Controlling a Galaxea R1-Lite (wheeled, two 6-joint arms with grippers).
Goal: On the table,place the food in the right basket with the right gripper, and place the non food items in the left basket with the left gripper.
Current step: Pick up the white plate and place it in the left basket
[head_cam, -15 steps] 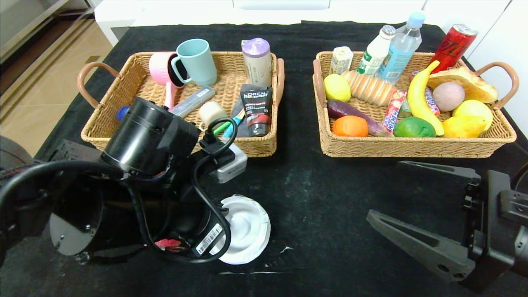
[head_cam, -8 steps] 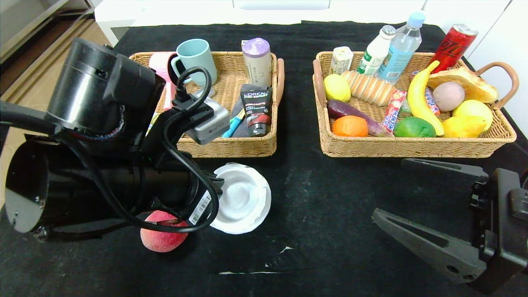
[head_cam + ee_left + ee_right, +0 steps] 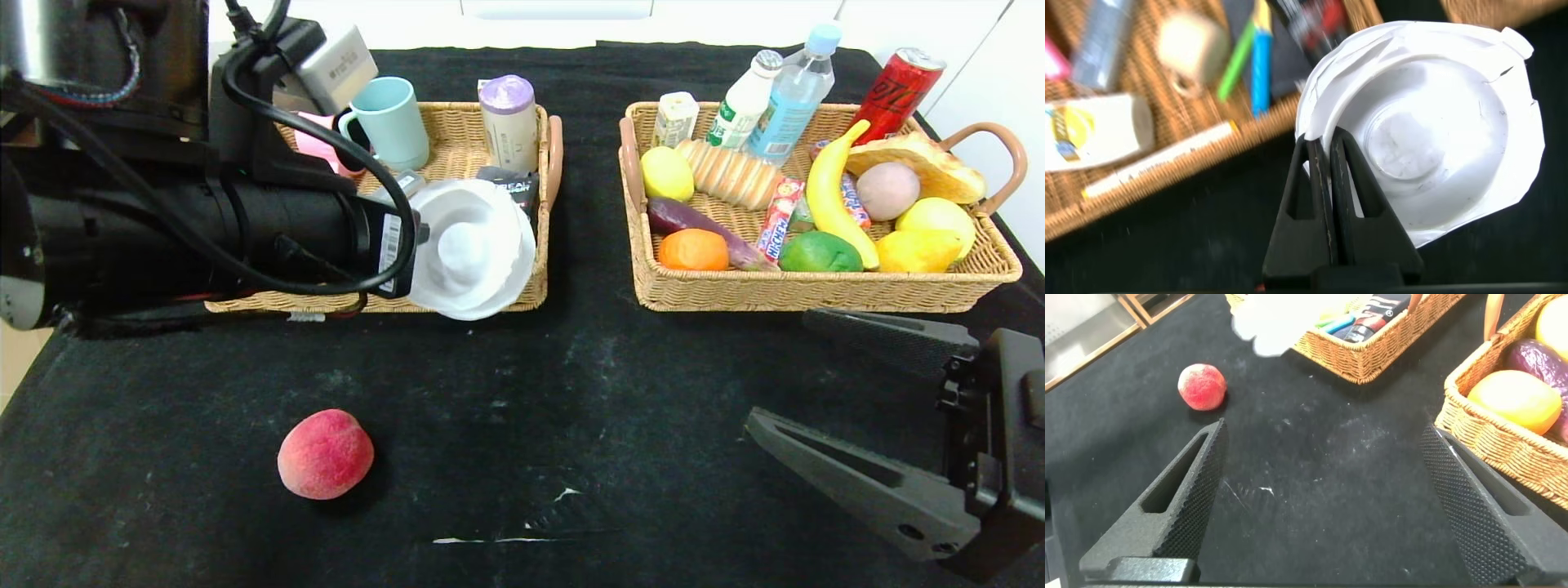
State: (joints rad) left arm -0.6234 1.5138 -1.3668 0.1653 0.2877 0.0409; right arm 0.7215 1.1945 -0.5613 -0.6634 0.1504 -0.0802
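Observation:
My left gripper (image 3: 1323, 149) is shut on the rim of the white dish (image 3: 469, 245) and holds it tilted in the air over the front right corner of the left basket (image 3: 535, 294). The dish fills much of the left wrist view (image 3: 1437, 139). A white bottle (image 3: 1094, 131) lies in that basket. The red-pink peach (image 3: 325, 454) sits on the black table (image 3: 571, 408) at the front left, and also shows in the right wrist view (image 3: 1202, 386). My right gripper (image 3: 775, 371) is open and empty, well above the table's front right. The eggplant (image 3: 694, 220), orange (image 3: 692, 250) and Hi-Chew stick (image 3: 777, 216) lie in the right basket (image 3: 816, 294).
The left basket also holds mugs (image 3: 390, 121), a tube and pens. The right basket holds a banana (image 3: 833, 196), lemons, bread and bottles along its back. The left arm's black body (image 3: 163, 212) hides the left basket's front left part.
My left arm has risen and moved back toward the left basket, lifting the white dish off the table. The peach it hid now shows. The right gripper has barely moved.

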